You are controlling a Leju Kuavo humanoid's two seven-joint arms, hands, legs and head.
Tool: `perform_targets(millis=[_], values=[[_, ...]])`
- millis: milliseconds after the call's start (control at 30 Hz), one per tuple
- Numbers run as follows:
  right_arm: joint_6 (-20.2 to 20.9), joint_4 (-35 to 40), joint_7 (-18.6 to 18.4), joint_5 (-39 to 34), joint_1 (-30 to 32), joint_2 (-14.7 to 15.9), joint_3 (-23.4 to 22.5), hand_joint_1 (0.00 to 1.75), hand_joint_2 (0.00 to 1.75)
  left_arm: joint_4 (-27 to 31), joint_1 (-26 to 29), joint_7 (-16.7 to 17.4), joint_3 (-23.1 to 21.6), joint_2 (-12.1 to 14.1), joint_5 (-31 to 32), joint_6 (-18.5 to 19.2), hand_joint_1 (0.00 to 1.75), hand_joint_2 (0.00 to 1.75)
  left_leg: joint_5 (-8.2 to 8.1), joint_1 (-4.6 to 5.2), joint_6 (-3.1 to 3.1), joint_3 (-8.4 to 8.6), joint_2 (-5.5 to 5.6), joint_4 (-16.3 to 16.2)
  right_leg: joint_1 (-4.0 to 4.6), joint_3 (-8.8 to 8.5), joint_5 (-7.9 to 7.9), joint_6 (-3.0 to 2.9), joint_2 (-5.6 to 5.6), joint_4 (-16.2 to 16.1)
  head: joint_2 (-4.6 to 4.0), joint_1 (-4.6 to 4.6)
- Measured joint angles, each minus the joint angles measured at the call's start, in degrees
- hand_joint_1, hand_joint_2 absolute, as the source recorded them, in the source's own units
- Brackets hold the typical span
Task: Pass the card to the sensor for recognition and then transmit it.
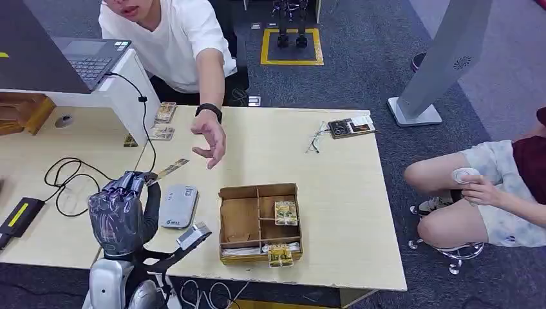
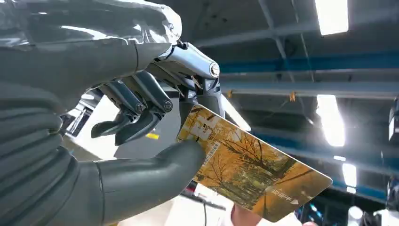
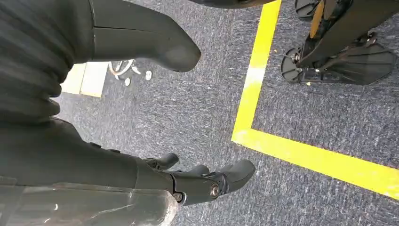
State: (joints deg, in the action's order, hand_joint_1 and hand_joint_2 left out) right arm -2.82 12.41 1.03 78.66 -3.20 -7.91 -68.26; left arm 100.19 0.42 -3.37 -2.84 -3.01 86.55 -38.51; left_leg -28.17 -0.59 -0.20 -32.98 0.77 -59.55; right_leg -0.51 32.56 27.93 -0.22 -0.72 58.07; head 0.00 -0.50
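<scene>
Your left hand [image 1: 122,209] is raised over the near left part of the pale wooden worktop [image 1: 348,193], pinching a thin plastic card printed with golden autumn trees [image 2: 249,172] between thumb and fingers [image 2: 141,101]; in the head view the card [image 1: 169,170] sticks out beyond the fingertips, away from you. Just beside that hand lies the flat grey rounded card sensor [image 1: 178,205], and next to it a brown cardboard tray with dividers [image 1: 239,219] holding more cards. A person's open hand [image 1: 210,138], with a black wristband, reaches across the worktop and hovers near the held card, not touching it. Your right hand [image 3: 141,155] hangs over grey carpet with a yellow tape line [image 3: 263,75], fingers apart, holding nothing.
</scene>
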Motion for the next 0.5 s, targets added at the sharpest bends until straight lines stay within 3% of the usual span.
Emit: perform_targets(millis=[100, 167, 333, 500], values=[[0.04, 0.00, 0.02, -0.04, -0.02, 0.00, 0.00, 0.00, 1.75, 0.17, 0.31, -5.88, 3.61, -2.63, -0.46, 0.00, 1.75, 1.75, 0.00, 0.00, 0.00, 0.00, 0.00, 0.00, 0.00, 0.00, 0.00, 0.00, 0.00, 0.00, 0.00, 0.00], [0.11, 0.00, 0.02, -0.07, -0.02, 0.00, 0.00, 0.00, 1.75, -0.07, 0.37, -6.55, 5.63, -3.96, 0.83, 0.02, 1.75, 1.75, 0.00, 0.00, 0.00, 0.00, 0.00, 0.00, 0.00, 0.01, 0.00, 0.00, 0.00, 0.00, 0.00, 0.02], [0.24, 0.00, 0.04, 0.07, -0.06, 0.00, 0.00, 0.00, 1.75, -1.40, 0.37, -2.70, 7.14, -4.05, 2.21, 0.04, 1.75, 1.75, 0.00, 0.00, 0.00, -0.01, 0.00, 0.00, 0.00, 0.02, 0.00, 0.00, 0.00, 0.00, 0.00, 0.00], [0.41, 0.00, 0.07, 0.26, -0.08, 0.00, 0.00, 0.00, 1.75, -3.83, -0.21, 3.16, 6.84, -0.43, 2.25, 0.04, 1.75, 1.75, 0.00, 0.00, 0.00, 0.00, 0.00, 0.00, 0.00, 0.05, 0.00, 0.00, -0.01, 0.00, 0.00, 0.00]])
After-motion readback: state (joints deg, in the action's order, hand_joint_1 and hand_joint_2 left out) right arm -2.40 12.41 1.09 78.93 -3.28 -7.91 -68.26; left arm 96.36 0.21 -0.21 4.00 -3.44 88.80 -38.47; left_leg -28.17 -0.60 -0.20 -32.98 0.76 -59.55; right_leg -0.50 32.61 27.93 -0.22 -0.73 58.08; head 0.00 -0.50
